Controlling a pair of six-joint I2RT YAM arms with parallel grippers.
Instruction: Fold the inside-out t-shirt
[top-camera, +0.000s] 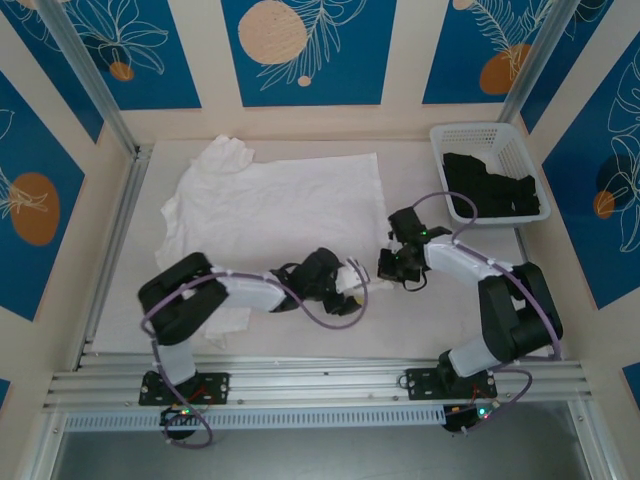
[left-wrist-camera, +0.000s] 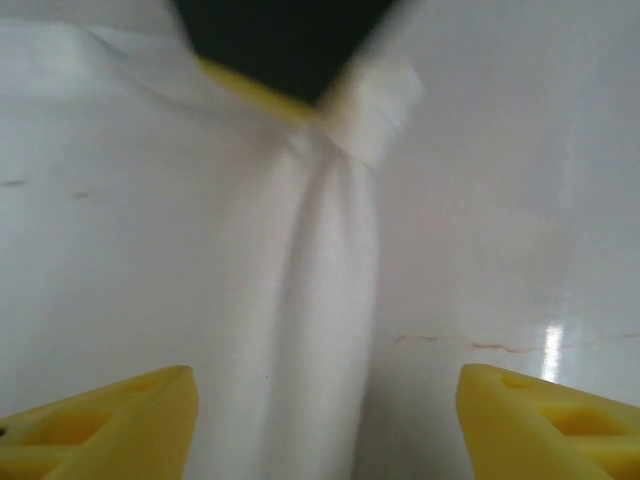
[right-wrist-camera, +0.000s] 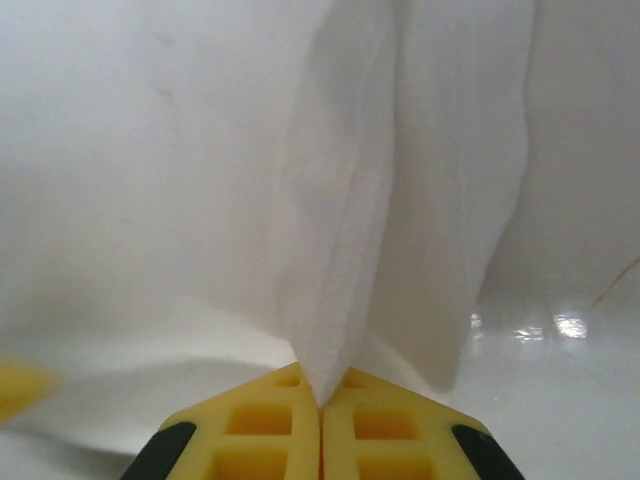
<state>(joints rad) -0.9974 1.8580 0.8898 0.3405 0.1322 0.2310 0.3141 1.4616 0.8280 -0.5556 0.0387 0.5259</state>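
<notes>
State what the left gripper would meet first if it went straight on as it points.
Probably the raised ridge of the thin white cloth t-shirt running ahead of the open left gripper; depth is unclear.

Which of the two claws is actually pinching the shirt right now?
The right claw: it is clamped shut on a fold of the white t-shirt. The left claw stands wide open, with cloth lying ungripped in the gap.

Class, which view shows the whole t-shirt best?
Top external: the t-shirt lies spread on the table, outline mostly visible. Left wrist shows a blurred close-up fold; right wrist, a ridge pinched in the right gripper.
</notes>
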